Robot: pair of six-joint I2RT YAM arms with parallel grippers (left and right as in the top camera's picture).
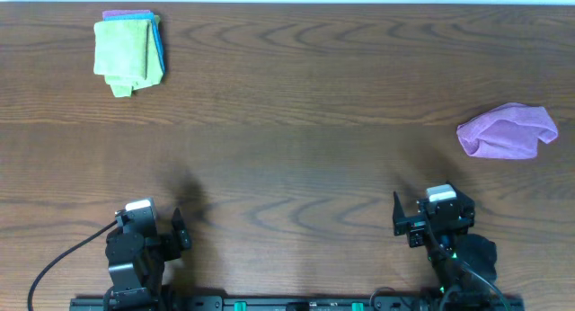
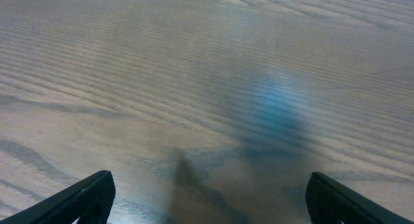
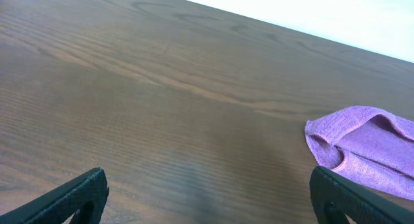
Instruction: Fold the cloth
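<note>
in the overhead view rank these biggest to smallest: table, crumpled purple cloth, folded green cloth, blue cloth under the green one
1. table
2. purple cloth and green cloth: too alike to rank
3. blue cloth: only an edge shows

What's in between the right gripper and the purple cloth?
Nothing but bare wooden table lies between the right gripper and the purple cloth, as the right wrist view shows.

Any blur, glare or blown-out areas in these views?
Left wrist: table grain soft, with a bluish sheen patch right of centre and a dark shadow below it. Right wrist: sharper, purple cloth crisp, background beyond the table edge blown white. Overhead: evenly lit, faint shadow beside the left arm.
</note>
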